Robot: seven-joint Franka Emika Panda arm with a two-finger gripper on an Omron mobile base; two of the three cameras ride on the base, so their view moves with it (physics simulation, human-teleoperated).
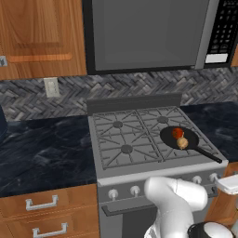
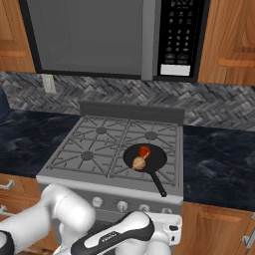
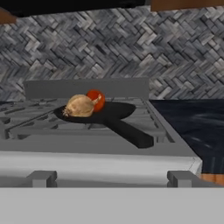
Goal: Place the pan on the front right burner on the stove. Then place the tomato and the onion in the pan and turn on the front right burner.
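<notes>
With round black long-handled pan [image 1: 179, 138] right of centre on the grey steel stove [image 1: 111, 139], holding red tomato [image 1: 177, 133] and tan onion [image 1: 182, 142], bring the wide-open, empty tool squarely onto the front right knob [image 1: 213, 177], then turn gently.

kitchen: gas stove [image 1: 139, 139], microwave [image 1: 153, 35] above, wood cabinets [image 1: 42, 37], dark stone counter [image 1: 46, 148].
</notes>
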